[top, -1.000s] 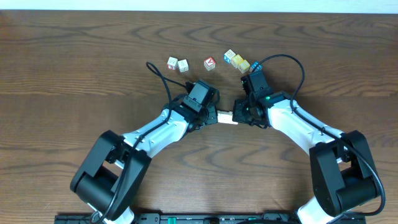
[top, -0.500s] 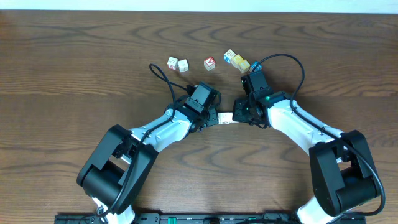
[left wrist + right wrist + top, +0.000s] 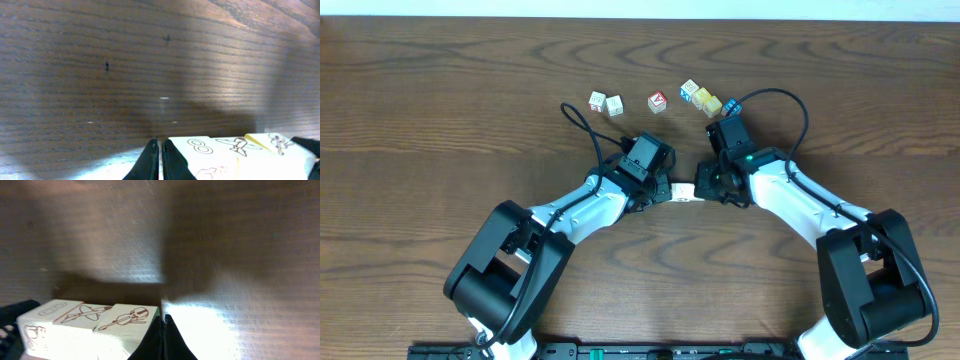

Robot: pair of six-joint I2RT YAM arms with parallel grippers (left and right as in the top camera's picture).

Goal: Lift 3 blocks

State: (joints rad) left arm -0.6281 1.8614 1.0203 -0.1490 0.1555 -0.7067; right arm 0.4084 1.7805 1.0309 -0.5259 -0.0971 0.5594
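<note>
left gripper (image 3: 664,190): jaws together, nothing between them; the closed tip presses side-on against the left end of the block row
right gripper (image 3: 705,187): jaws together too, nothing between them; the closed tip sits at the right end of the same row
cream blocks (image 3: 683,192): three in a straight line, face to face and touching, squeezed between the two closed tips at the table's middle
blocks, left wrist view: the row (image 3: 235,152) runs right from the closed fingers (image 3: 150,161); top faces carry faint brown drawings, and a dark part of the other gripper shows at the far right edge
blocks, right wrist view: the row (image 3: 85,315) runs left from the closed fingers (image 3: 169,337); a violin-like drawing is on the nearest block, and the other gripper is a dark shape at the left edge
row on or off the table: cannot tell; a dark shadow lies on the wood just behind it
table (image 3: 420,120): dark brown wood grain
other cubes (image 3: 658,101): loose line near the far edge, with red, yellow and blue faces among them, well apart from the row
arms: both reach in from the near edge and meet at the centre
</note>
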